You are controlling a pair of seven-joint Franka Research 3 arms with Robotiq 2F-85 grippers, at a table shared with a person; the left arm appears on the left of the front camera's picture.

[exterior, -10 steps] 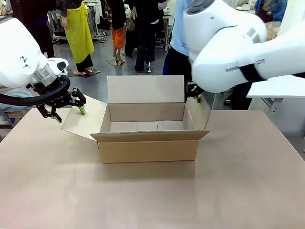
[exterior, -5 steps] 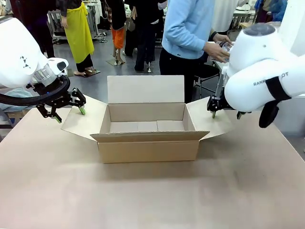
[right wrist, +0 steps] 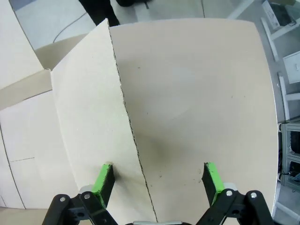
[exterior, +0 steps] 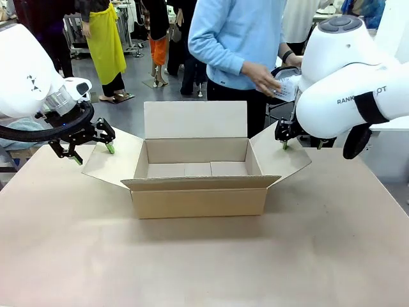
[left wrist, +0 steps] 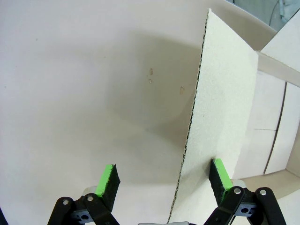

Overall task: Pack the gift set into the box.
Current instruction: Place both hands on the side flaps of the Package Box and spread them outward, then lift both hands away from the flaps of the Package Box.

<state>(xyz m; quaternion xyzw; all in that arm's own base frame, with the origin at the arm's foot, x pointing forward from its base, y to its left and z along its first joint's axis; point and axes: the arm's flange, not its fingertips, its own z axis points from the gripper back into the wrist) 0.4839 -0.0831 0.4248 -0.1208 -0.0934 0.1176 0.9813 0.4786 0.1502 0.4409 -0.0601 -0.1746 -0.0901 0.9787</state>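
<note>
A: Surroundings, biggest first?
B: One table, tan. Left arm comes in from the left and right arm from the right. One person in light blue stands at the far side. More people are farther back.

A: Box?
B: One box, mid-table, open side up. Four flaps, all open. Far flap stands upright and near flap is folded forward. Left flap and right flap splay outward.

A: Anything in the way?
B: The right arm covers part of the person and part of what they hold.

A: Gift set?
B: Off the table, up at the person's hand, beyond the box's right end. The gift set shows as a pale whitish thing, mostly hidden. I can't make out the pouch.

A: Grippers?
B: Two. Left gripper is at the left flap's outer edge, fingers spread wide. In the wrist view the flap's edge runs between the pads, one over cardboard and one over bare table. Right gripper sits the same way on the right flap, fingers spread, edge between the pads. I can't tell if either touches the cardboard.
</note>
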